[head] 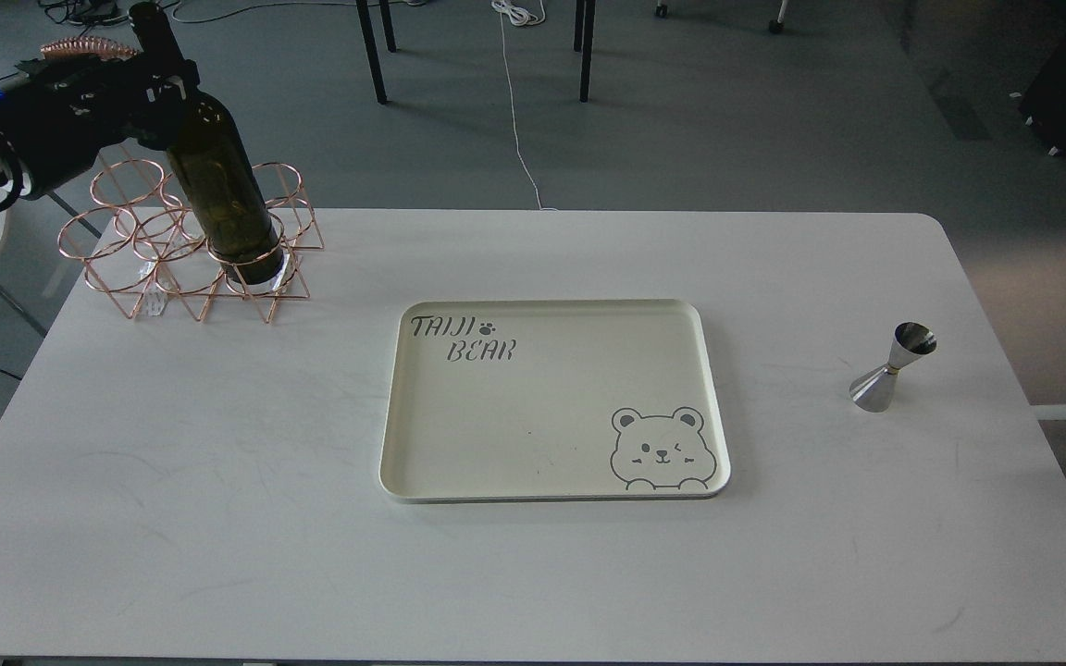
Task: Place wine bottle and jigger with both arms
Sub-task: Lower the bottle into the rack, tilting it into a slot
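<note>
The dark olive-green wine bottle (pixel 218 190) stands in a ring of the copper wire rack (pixel 140 264) at the table's far left corner. Its base sits low in the ring and its neck reaches up past my gripper. My left gripper (pixel 166 85) is shut on the bottle at its shoulder and lower neck, coming in from the left. The silver jigger (pixel 894 368) stands upright on the table at the right, alone. My right arm and its gripper are out of view.
A cream tray (pixel 422 462) with a bear drawing and "TAIJI BEAR" lettering lies in the table's middle, with nothing on it. The white table (pixel 218 518) has rounded far corners. Chair legs and a white cable are on the floor behind.
</note>
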Controlling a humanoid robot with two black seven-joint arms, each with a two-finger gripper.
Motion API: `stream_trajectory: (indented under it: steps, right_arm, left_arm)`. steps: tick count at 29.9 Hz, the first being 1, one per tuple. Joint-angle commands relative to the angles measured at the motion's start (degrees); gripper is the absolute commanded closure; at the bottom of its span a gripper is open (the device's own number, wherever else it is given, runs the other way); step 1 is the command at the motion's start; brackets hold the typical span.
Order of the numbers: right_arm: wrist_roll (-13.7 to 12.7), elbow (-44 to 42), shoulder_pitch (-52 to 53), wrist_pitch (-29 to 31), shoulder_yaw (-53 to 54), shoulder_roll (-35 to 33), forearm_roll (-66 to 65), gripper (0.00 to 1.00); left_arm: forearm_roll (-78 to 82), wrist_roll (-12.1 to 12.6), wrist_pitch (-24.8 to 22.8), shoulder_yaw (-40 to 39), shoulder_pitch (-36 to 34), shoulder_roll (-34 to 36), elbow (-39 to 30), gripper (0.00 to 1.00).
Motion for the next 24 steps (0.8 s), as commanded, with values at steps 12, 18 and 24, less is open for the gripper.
stream_trajectory:
  steps: [12,18,24]
  right_arm:
    - [0.0,0.0,-0.09,0.0,0.0,0.0,0.0,0.01]
    - [0.0,0.0,-0.09,0.0,0.0,0.0,0.0,0.01]
    - [0.0,0.0,-0.09,0.0,0.0,0.0,0.0,0.01]
  left_arm:
    - [-1.42,0.09,-0.03,-0.09,1.0,-0.68,0.08,0.63]
    - [-1.5,0.09,-0.03,-0.09,1.62,-0.77,0.08,0.63]
    - [-1.77,0.18,-0.03,-0.17,1.79,-0.86,0.08,0.52]
